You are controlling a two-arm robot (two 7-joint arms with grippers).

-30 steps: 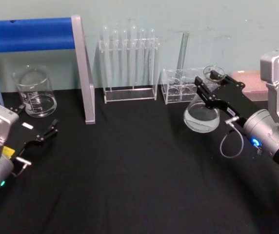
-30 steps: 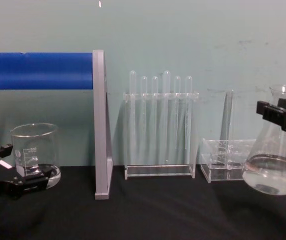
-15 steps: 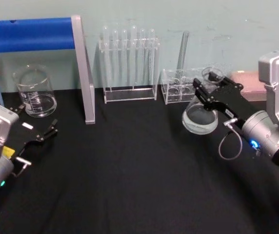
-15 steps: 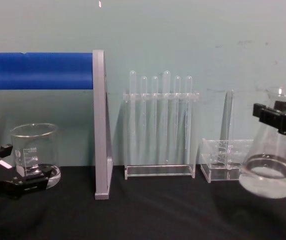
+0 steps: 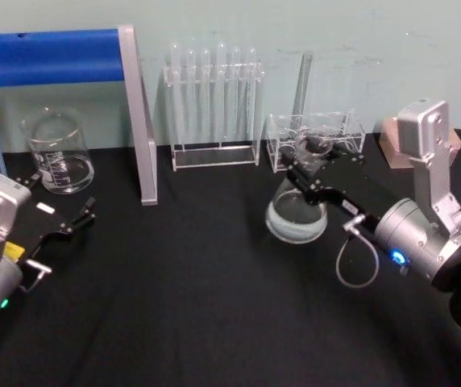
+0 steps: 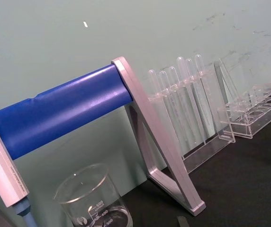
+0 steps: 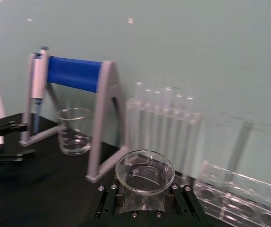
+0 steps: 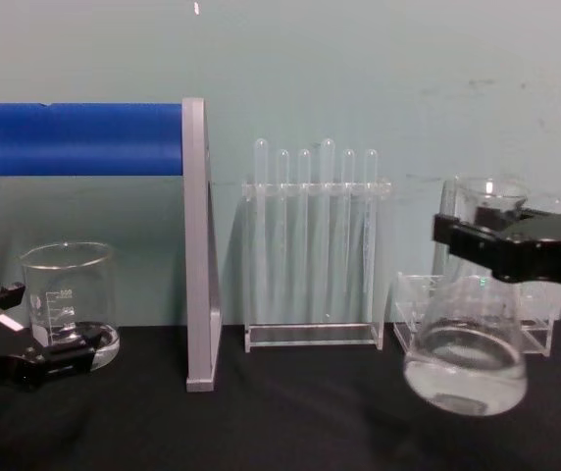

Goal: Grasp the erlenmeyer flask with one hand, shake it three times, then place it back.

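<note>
- The black tabletop (image 5: 198,306) carries everything; its middle lies bare, so there is free room for swinging.
- The blue stand (image 5: 53,56) sits at the back left, well apart from the work; nothing about it has changed.
- The right claw (image 5: 305,173) reaches in from the robot's right and is clamped on the neck of the erlenmeyer flask (image 5: 295,219); over the last second it has swept toward the robot's left, from near the right edge to just in front of the small clear rack (image 5: 319,133); I judge this to be one stroke of the shaking rather than the setting-down.
- The left claw (image 5: 63,193) lies parked at the near left with its fingers spread wide and nothing between them; it has not moved.
- The test-tube rack (image 5: 213,105) stands at the back centre; the flask hangs nearer to it than before, though apart from it.
- The flask is roughly upright, with a shallow pool of clear liquid in its wide base; in the chest view its base (image 8: 465,368) looks to hang just clear of the tabletop, a little lower than a second ago; which shake this is cannot be told, and putting it back is yet to come.
- The beaker (image 5: 57,153) stands at the back left, just beyond the left claw.
</note>
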